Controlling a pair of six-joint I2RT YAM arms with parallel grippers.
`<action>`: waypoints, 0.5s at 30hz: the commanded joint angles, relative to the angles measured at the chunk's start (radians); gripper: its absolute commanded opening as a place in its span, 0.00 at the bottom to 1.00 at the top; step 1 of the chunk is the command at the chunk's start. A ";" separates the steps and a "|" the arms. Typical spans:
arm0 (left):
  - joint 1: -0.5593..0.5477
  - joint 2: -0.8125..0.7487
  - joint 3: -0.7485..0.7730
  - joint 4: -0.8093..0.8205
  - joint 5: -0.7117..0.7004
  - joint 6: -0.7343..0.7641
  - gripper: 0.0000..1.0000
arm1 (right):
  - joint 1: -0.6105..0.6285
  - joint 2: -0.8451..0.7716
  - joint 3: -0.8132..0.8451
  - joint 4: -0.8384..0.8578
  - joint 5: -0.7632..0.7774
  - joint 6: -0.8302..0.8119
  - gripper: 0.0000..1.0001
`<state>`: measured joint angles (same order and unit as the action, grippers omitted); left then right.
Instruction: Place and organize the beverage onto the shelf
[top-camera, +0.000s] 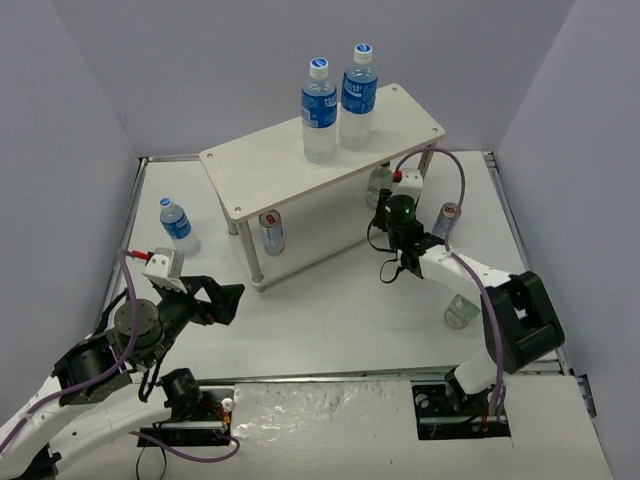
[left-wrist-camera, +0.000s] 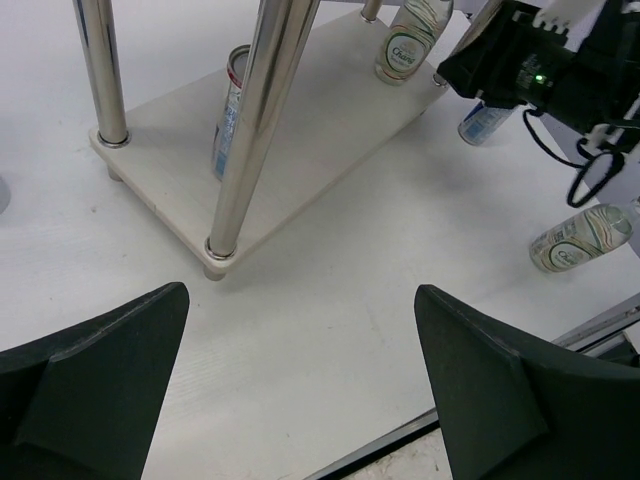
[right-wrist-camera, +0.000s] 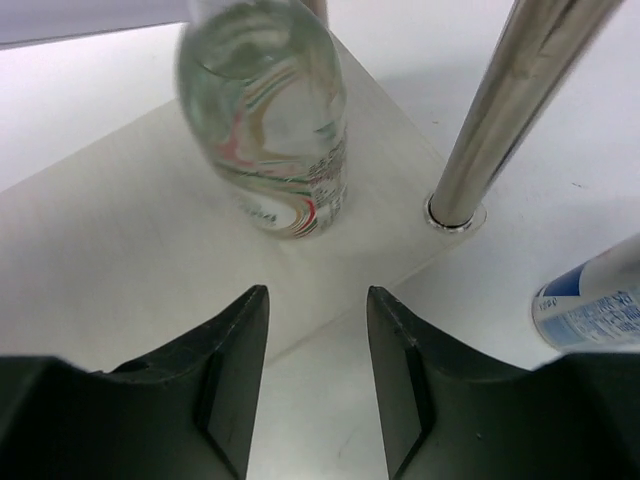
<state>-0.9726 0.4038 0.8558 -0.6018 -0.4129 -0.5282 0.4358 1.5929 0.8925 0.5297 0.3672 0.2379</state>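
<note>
The shelf (top-camera: 262, 165) of pale wood stands at the back. Two tall blue-labelled bottles (top-camera: 319, 112) stand on its top board. A slim can (top-camera: 271, 232) and a small clear bottle (top-camera: 380, 182) stand on the lower board (right-wrist-camera: 90, 230). My right gripper (top-camera: 384, 207) is open and empty, just in front of that small bottle (right-wrist-camera: 268, 120), not touching it. My left gripper (top-camera: 226, 300) is open and empty above the table, short of the shelf's near corner (left-wrist-camera: 215, 262). Loose on the table are a blue-labelled bottle (top-camera: 177, 224), a can (top-camera: 446, 221) and a small bottle standing upright (top-camera: 460, 312).
Chrome shelf legs (left-wrist-camera: 262, 120) (right-wrist-camera: 505, 110) stand close to both grippers. The loose can (right-wrist-camera: 590, 300) is right of my right fingers. The loose small bottle (left-wrist-camera: 583, 238) is near the right arm (left-wrist-camera: 545, 70). Grey walls enclose the table.
</note>
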 joint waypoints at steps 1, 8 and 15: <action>0.006 0.012 0.048 0.014 -0.029 0.020 0.94 | 0.030 -0.183 -0.055 -0.077 -0.060 0.029 0.40; 0.006 0.076 -0.010 0.092 -0.015 0.056 0.94 | 0.034 -0.450 -0.202 -0.171 -0.145 0.093 0.64; 0.005 0.159 -0.037 0.229 0.321 0.132 0.94 | 0.024 -0.675 -0.130 -0.399 0.042 0.184 0.76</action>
<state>-0.9718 0.5270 0.8051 -0.4721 -0.2726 -0.4564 0.4667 1.0107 0.7017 0.2379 0.2974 0.3641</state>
